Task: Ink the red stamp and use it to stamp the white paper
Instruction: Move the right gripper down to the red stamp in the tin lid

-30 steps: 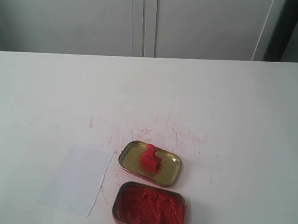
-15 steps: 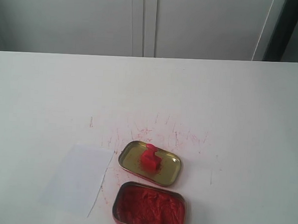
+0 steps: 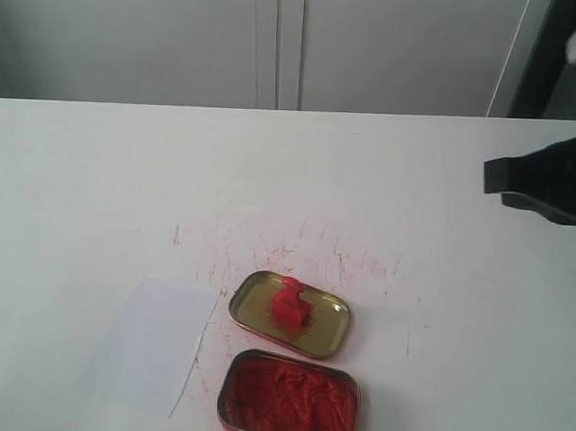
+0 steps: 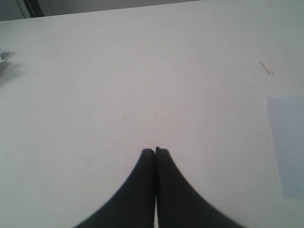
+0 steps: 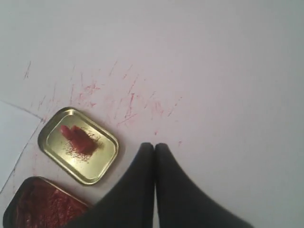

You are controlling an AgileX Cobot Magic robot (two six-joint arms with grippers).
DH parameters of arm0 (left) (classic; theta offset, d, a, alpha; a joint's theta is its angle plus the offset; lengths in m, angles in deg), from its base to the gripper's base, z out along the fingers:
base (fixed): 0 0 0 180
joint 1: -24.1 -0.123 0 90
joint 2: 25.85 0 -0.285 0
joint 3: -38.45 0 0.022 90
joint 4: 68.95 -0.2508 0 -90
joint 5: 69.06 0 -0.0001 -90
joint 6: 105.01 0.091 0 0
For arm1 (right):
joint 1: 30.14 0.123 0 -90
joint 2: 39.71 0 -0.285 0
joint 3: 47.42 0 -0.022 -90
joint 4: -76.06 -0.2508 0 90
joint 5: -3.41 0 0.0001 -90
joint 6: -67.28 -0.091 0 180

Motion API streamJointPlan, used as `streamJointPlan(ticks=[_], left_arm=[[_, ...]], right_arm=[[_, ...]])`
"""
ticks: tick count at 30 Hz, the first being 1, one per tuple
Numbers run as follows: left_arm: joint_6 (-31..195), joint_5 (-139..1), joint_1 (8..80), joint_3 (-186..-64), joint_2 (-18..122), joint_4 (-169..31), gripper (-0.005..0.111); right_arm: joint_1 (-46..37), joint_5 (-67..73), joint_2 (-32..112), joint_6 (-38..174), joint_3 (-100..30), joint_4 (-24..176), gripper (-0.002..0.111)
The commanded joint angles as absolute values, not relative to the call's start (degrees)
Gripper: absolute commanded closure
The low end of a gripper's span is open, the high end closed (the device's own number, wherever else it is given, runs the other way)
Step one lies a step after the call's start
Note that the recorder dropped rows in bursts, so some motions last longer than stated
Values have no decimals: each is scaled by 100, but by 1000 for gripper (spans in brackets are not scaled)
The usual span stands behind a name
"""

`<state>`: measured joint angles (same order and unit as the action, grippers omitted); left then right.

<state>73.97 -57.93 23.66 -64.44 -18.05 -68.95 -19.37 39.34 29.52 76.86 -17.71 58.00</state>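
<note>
The red stamp [image 3: 291, 304] is lying inside the gold lid [image 3: 327, 324], the white paper [image 3: 151, 343] sitting just beside that lid on the desk [image 3: 458, 282]. The left gripper [image 4: 155, 151] and right gripper [image 5: 154, 145] are hovering, jaws clenched on nothing.

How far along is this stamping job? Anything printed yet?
Barely started. The red ink paste already lies uncovered, but the white paper looks blank. Nothing is in hand: the red stamp lies in the gold lid, and the right gripper and left gripper are both shut on nothing. Left to do: pick up the stamp, ink it, press it on the paper.
</note>
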Motion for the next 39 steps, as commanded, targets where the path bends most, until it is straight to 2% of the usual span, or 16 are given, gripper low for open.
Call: streamJointPlan(ticks=[1, 11, 22, 36, 39], left_arm=[[7374, -5793, 2369, -6434, -1807, -6862, 107], [7374, -5793, 2369, -6434, -1807, -6862, 107], [7374, -5793, 2369, -6434, -1807, -6862, 107], [7374, -5793, 2369, -6434, -1807, -6862, 107], [7374, -5793, 2369, -6434, -1807, -6862, 107]], right_arm=[[-1348, 3938, 3610, 7778, -2153, 5780, 108], [-323, 3957, 5021, 7778, -3028, 6013, 108], [371, 4260, 6151, 8103, -3617, 6162, 108], [659, 4724, 7248, 8356, -4565, 6681, 108], [669, 4860, 7417, 8531, -4714, 6690, 101]])
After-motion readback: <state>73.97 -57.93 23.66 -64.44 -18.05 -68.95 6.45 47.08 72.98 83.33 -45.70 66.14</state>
